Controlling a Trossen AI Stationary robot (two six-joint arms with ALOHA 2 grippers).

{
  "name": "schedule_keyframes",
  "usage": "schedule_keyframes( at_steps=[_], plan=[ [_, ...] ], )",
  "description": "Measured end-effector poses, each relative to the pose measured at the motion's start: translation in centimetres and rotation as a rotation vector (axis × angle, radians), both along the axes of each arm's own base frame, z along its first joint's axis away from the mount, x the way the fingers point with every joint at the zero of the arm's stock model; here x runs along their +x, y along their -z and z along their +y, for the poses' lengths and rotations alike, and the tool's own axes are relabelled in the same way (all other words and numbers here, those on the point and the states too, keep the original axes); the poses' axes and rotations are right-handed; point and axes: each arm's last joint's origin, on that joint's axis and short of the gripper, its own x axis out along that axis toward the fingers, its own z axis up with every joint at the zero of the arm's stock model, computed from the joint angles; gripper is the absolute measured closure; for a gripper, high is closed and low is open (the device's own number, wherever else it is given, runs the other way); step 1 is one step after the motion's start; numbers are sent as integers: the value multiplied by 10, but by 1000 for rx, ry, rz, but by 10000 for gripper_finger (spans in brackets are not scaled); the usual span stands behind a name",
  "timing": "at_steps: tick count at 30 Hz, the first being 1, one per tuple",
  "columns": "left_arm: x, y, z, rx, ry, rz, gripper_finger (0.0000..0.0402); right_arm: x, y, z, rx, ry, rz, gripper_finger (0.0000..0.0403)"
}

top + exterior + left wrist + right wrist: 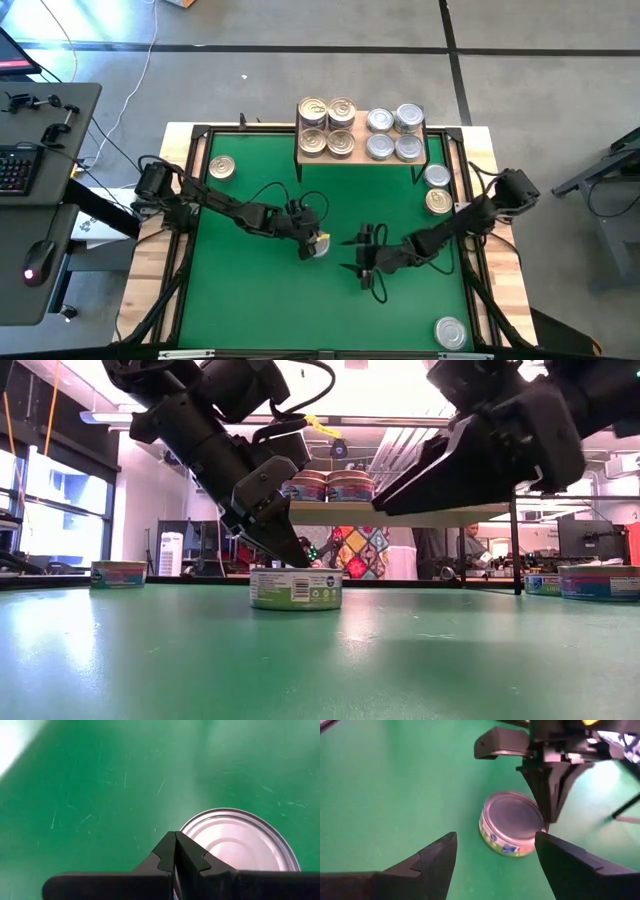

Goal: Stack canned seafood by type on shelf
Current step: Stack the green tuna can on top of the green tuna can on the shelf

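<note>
A flat tin with a plain silver lid (320, 246) (295, 588) (512, 827) stands on its base on the green mat, near the middle. My left gripper (312, 243) (298, 560) (175, 836) is shut, its tips down at this tin's rim. My right gripper (362, 255) (495, 837) hovers open just right of the tin, facing it, nothing between its fingers. The wooden shelf (360, 157) at the far edge carries golden-lidded tins (327, 127) on its left half and silver-lidded ones (394, 134) on its right half. My left gripper sets its shut fingertips (296, 556) on the tin's top rim (186, 828), on the side toward the table's far edge. The fingers slant down from the left. The tin stays flat on the mat.
Loose tins lie on the mat: a golden one (221, 168) far left, a silver one (436, 177) and a golden one (438, 201) at the right beside the shelf, and a silver one (451, 332) near right. A black frame (190, 200) borders the mat.
</note>
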Motion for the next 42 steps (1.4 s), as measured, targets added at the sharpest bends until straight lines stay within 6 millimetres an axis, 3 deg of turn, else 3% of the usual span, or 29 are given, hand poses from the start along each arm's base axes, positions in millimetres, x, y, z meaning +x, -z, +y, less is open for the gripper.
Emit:
schedule_keyframes(
  at_steps=[10,17,25,42],
  plan=[
    [1,-1,0,40,39,-6,402,34,11,0,-141,-89,66,140],
    [-5,9,8,28,24,-65,402,49,13,4,-205,-8,167,140],
    [-11,16,10,-12,43,-125,402,51,12,3,-193,12,174,140],
    [-16,23,18,18,50,-28,401,51,12,2,-228,26,171,140]
  ],
)
